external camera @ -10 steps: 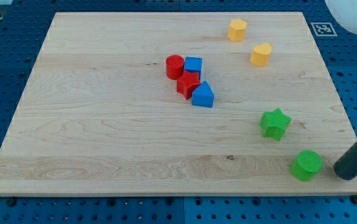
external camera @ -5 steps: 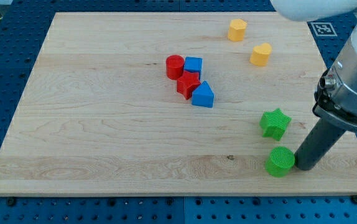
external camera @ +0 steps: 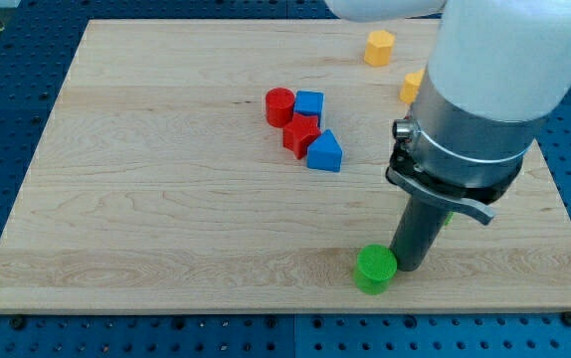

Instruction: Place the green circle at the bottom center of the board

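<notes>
The green circle [external camera: 375, 269] lies near the view's bottom edge of the wooden board [external camera: 146, 219], a little to the view's right of the middle. My tip [external camera: 411, 267] stands just beside it on its right side, touching it or very nearly so; the dark rod rises from there into the big grey-and-white body of the arm [external camera: 484, 89], which fills the view's upper right. There is no gripper on this arm, only the rod, so nothing is clasped: the tip merely rests against the side of the circle.

Up toward the middle of the board a cluster sits close together: a red cylinder [external camera: 280, 106], a blue cube [external camera: 309, 104] touching it on the right, a red star [external camera: 300, 135] below them, and a blue triangle [external camera: 324, 151] against the star's lower right. At the view's top right an orange block [external camera: 379, 47] stands alone, and another orange block [external camera: 411, 88] shows partly from behind the arm. A sliver of green shows at the arm's collar, too hidden to name.
</notes>
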Robot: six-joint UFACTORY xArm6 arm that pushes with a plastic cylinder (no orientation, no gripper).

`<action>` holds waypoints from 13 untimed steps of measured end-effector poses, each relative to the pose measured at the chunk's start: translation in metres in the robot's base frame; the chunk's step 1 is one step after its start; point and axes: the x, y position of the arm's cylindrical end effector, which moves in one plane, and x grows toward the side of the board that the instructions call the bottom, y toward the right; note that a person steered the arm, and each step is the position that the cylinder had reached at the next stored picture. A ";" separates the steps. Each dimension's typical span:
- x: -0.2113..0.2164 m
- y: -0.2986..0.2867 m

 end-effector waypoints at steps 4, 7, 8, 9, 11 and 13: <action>0.035 0.017; 0.020 -0.030; 0.020 -0.056; 0.021 -0.065; 0.028 0.042; -0.016 0.087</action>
